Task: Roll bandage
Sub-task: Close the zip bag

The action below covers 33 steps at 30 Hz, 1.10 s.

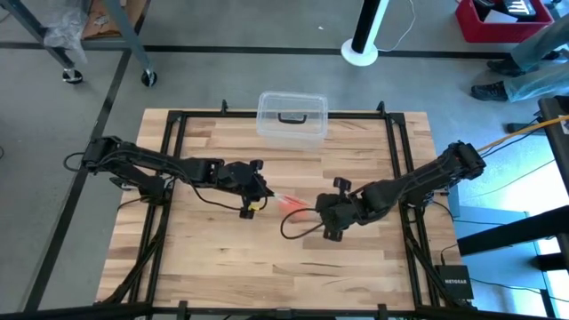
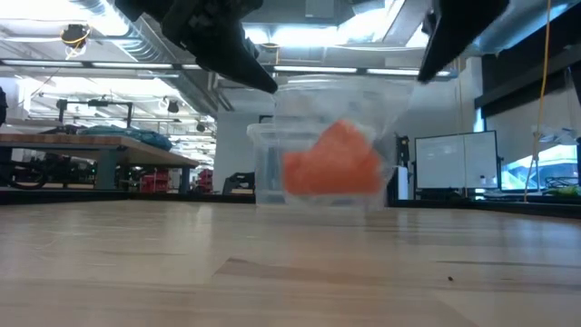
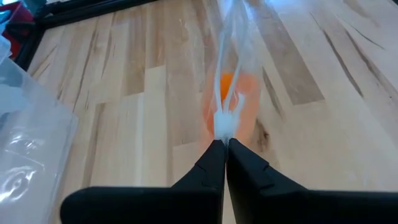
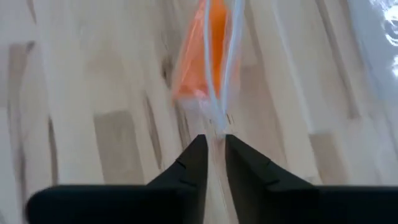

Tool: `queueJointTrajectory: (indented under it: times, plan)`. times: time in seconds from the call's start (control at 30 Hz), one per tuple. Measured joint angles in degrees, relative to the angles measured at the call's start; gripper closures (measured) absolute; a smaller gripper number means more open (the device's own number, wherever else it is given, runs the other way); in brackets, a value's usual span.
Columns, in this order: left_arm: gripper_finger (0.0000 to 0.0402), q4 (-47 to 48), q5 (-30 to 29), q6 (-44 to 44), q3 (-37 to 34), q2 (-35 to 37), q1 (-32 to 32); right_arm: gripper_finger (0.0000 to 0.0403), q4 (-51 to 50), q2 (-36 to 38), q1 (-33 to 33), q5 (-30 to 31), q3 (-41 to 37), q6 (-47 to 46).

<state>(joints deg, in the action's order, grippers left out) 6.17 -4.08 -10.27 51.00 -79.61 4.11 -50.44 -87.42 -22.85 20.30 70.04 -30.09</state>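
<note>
bandage (image 1: 293,204) in a clear bag (image 3: 239,37), hanging between both grippers above the table (image 1: 356,258)
left gripper (image 3: 225,144) pinches one bag edge, jaws pressed together; right gripper (image 4: 211,142) has jaws slightly spread around the other edge.

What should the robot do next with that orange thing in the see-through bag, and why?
Probably the right gripper should back off a little while the left gripper holds on. The left fingers are shut on the clear bag's edge, the right fingers stand slightly apart at its other edge, and the orange bandage sits inside, hanging above the table. It must come out before rolling.
</note>
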Motion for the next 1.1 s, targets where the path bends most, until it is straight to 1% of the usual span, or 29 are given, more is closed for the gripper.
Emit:
queueJointTrajectory:
  times: [0.07, 0.13, 0.2, 0.27, 0.3, 0.33, 0.37, 0.47, 0.53, 0.67, 0.8, 0.93, 1.0, 1.1]
  plan:
    - [0.0401, 0.1, 0.0, 0.0, 0.0, 0.0, 0.0, 0.033, -3.3, 0.0, -0.1, 0.2, 3.0, -0.1]
    - [0.0401, 0.1, 0.0, 0.0, 0.0, 0.0, 0.0, 0.0316, -1.8, 0.0, -0.1, 3.3, 4.3, 1.0]
    - [0.0401, 0.0, 0.0, 0.0, 0.0, 0.0, 0.0, 0.0303, 3.5, -0.1, 0.0, 10.0, 4.0, 4.9]
    - [0.0401, 0.0, 0.0, 0.4, 0.0, 0.0, 0.0, 0.0291, 12.7, -0.8, 0.8, 16.7, 2.9, 10.7]
    - [0.0401, 0.0, 0.0, 0.6, 0.0, 0.0, 0.0, 0.0286, 17.4, -1.3, 1.3, 18.2, 2.1, 13.9]
    - [0.0401, 0.1, 0.0, 0.8, 0.0, 0.0, 0.0, 0.0281, 21.9, -2.0, 2.0, 18.1, 1.1, 16.9]
    - [0.0401, 0.1, 0.0, 0.9, 0.0, 0.0, 0.0, 0.0278, 26.5, -2.9, 2.9, 16.8, 0.0, 20.0]
    - [0.0401, 0.1, 0.0, 0.9, 0.0, 0.0, 0.0, 0.0275, 38.3, -5.9, 5.8, 8.6, -1.9, 26.7]
    - [0.0401, 0.0, 0.0, 0.8, 0.0, 0.0, 0.0, 0.0274, 42.4, -8.0, 7.3, 4.9, -2.1, 28.4]
    - [0.0401, 0.0, 0.0, 0.6, 0.0, 0.0, -0.1, 0.0274, 46.7, -10.7, 9.3, 3.1, -2.2, 29.2]
    - [0.0401, -0.1, 0.0, 0.7, 0.0, 0.0, -0.1, 0.0274, 46.1, -12.2, 10.7, 3.1, -2.2, 30.0]
    - [0.0401, 0.0, 0.0, 0.8, 0.0, 0.0, -0.1, 0.0274, 46.8, -12.1, 10.6, 3.1, -2.1, 30.6]
    - [0.0401, 0.0, 0.0, 0.8, 0.0, 0.0, -0.1, 0.0279, 46.4, -12.1, 10.5, 3.1, -2.1, 30.8]
    - [0.0401, 0.0, 0.0, 0.8, 0.0, 0.0, -0.1, 0.0301, 46.0, -12.1, 10.5, 3.1, -2.1, 30.8]
